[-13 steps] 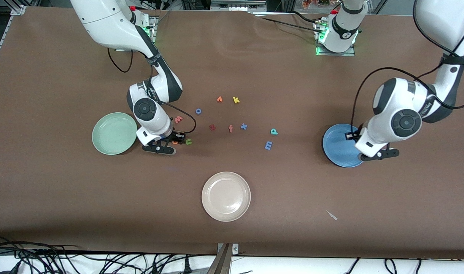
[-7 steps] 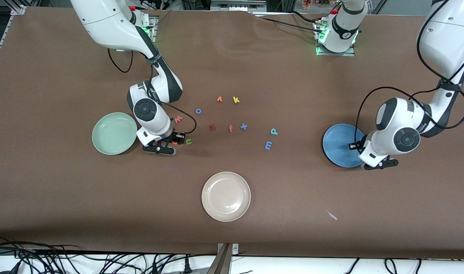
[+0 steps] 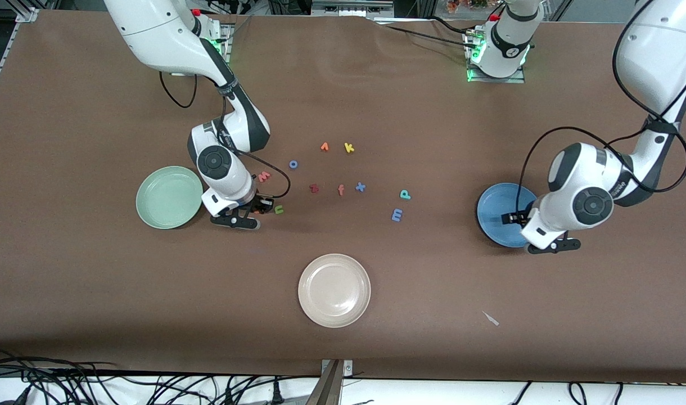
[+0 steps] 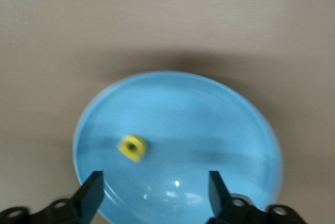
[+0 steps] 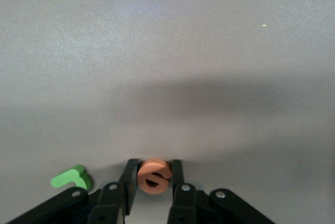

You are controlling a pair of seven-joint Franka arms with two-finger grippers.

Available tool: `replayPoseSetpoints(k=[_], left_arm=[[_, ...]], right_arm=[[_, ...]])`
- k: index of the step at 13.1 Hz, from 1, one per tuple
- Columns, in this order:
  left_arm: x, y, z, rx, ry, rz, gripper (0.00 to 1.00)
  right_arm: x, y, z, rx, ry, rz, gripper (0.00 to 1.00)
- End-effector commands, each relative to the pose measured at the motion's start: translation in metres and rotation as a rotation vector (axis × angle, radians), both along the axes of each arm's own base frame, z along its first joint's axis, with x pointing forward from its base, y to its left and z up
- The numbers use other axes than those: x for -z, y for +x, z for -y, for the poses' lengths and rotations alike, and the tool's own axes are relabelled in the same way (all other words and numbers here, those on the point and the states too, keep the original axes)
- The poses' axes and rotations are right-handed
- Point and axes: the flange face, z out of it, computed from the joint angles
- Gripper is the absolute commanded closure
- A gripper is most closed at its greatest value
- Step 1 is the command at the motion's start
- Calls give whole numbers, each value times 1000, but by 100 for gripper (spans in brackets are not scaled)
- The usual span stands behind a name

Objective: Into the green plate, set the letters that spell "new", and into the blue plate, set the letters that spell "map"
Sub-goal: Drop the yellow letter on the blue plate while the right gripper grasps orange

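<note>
1. Nearest the front camera sits the cream plate (image 3: 334, 290), bare.
2. Farther up, the left gripper (image 4: 155, 192) hangs over the blue plate (image 3: 496, 216), fingers spread wide; the yellow a (image 4: 132, 147), a small chunky block with a hole, lies in that plate, blurred, so its heading is unclear.
3. Since a second ago, the left arm has shifted over the plate's near rim and let the letter go.
4. Beside the green plate (image 3: 168, 197), the right gripper (image 5: 152, 182) is down at the table, fingers pinching the orange e (image 5: 154, 175), round and flat; these fingers have closed in.
5. Green n (image 3: 279, 210) lies flat just beside that gripper.
6. Blue m (image 3: 397, 214) and teal p (image 3: 405, 194) rest mid-table; the pink w (image 3: 263, 176) lies farther still.
</note>
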Motion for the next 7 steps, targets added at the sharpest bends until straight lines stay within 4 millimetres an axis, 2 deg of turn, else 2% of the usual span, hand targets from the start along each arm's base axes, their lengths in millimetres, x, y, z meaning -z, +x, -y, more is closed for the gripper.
replayPoseSetpoints(k=[1, 3, 5, 7], left_arm=[[-50, -24, 82, -39, 18, 16, 0], [-60, -41, 141, -92, 1, 35, 0], [-50, -57, 195, -139, -29, 60, 1], [-27, -69, 236, -175, -78, 105, 6]], right_arm=[[7, 1, -6, 12, 7, 2, 76], [2, 4, -8, 8, 11, 8, 80], [-16, 16, -10, 18, 5, -12, 80], [-39, 22, -3, 18, -5, -30, 84]])
